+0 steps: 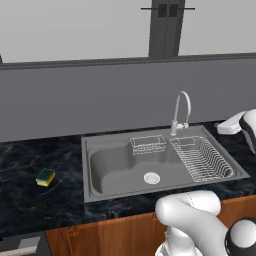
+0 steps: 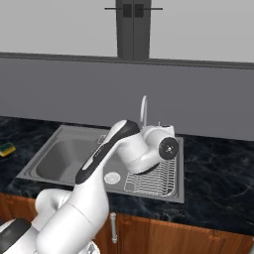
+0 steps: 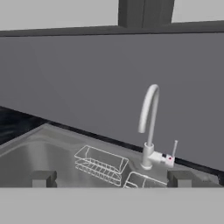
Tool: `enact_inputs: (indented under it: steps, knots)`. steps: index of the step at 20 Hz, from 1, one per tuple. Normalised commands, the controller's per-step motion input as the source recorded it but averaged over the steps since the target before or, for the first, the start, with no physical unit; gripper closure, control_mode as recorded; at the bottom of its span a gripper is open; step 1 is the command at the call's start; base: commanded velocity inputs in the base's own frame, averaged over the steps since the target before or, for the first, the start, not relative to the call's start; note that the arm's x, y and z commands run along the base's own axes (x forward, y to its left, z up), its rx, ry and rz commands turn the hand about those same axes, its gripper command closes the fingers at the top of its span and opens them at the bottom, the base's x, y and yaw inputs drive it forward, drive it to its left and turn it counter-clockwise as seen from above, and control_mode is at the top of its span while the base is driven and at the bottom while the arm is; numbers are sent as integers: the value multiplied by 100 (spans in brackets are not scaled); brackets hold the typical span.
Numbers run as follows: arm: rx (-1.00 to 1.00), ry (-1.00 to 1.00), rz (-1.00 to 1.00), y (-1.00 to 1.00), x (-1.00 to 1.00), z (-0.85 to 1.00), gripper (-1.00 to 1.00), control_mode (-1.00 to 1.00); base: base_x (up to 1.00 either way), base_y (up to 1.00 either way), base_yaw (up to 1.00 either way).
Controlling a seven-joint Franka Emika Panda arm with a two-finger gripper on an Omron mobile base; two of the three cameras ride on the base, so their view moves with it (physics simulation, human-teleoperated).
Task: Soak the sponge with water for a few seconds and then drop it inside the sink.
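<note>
I see the sponge (image 1: 45, 177) lying flat on the dark marble counter (image 1: 30, 200), green scrub side up, well to the left of the sink (image 1: 100, 145) and apart from its rim; in the right base view it shows at the far left edge (image 2: 7, 149). My gripper (image 3: 111, 179) is nowhere near it: the hand hangs over the right side of the sink facing the faucet (image 1: 181, 112), fingers spread wide with nothing between them. No water runs from the spout as far as I can tell, and the small lever (image 3: 173, 149) beside the faucet base looks untouched, so I judge both the pick and the tap are yet to do. The main risk I see is the long swing left: the arm has to cross the whole basin, and a low path could catch the faucet arch or the wire dish rack (image 1: 202, 159). The sponge is small and low, so a descent that is off-centre could push it along the smooth counter rather than pinch it, and squeezing soft foam too lightly may let it slip once wet. The small wire basket (image 1: 148, 145) at the back of the basin also sits close to the left of the faucet. Around all this I see a plain grey backsplash (image 1: 100, 95), a dark cabinet (image 1: 166, 25) above, and wood-fronted cupboards (image 2: 198, 238) below the counter.
</note>
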Motion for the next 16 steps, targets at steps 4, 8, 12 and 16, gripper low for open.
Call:
enact_inputs:
  steps: [4, 8, 12, 16]
  knots:
    - [0, -16, 6, 0, 17, -1, -100, -100, 0, 0, 0]
    - [0, -12, 1, 0, 18, 0, -100, -100, 0, 0, 0]
    - [0, -1, 0, 0, 16, 0, -100, -100, 0, 0, 0]
    - [0, 4, 0, 0, 17, 0, -100, -100, 0, 0, 0]
